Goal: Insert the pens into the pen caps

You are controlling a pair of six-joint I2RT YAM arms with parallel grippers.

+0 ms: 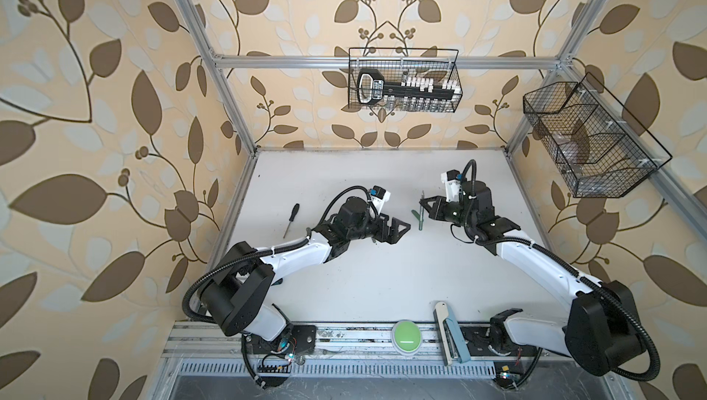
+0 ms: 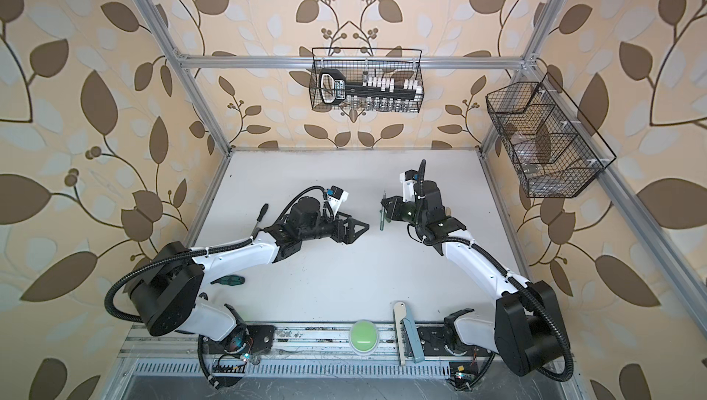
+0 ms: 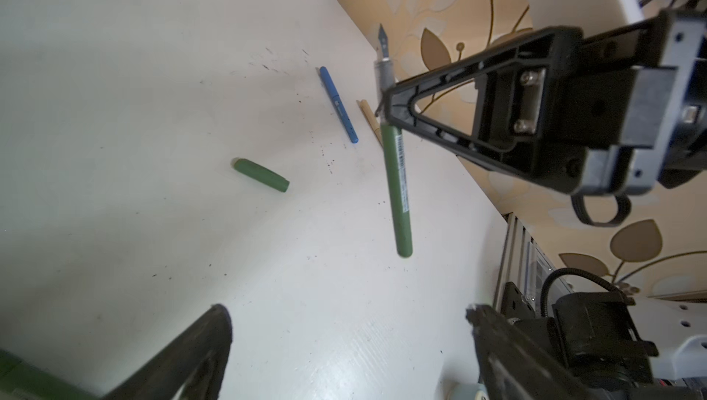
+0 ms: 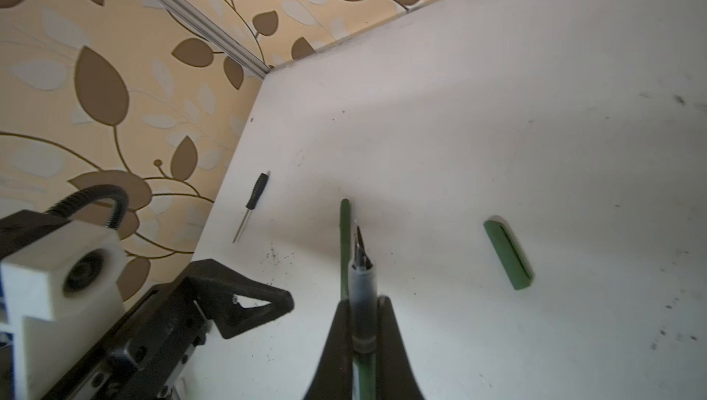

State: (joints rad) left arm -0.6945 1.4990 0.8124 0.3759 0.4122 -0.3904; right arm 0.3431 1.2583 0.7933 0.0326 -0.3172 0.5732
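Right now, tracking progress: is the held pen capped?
Uncapped: green pen shows bare nib past right gripper; green cap lies on table.

White table (image 1: pixel 382 172), scuffed and speckled with dark flecks. A black-handled screwdriver (image 1: pixel 291 220) lies near its left edge, and a green-handled tool (image 2: pixel 227 281) lies nearer the front on that side, partly hidden. Mid-table 1 green cap (image 3: pixel 260 175) rests on its side. Near it, a blue pen (image 3: pixel 338 105) and a beige pen (image 3: pixel 369 115) lie side by side, the beige pen mostly covered
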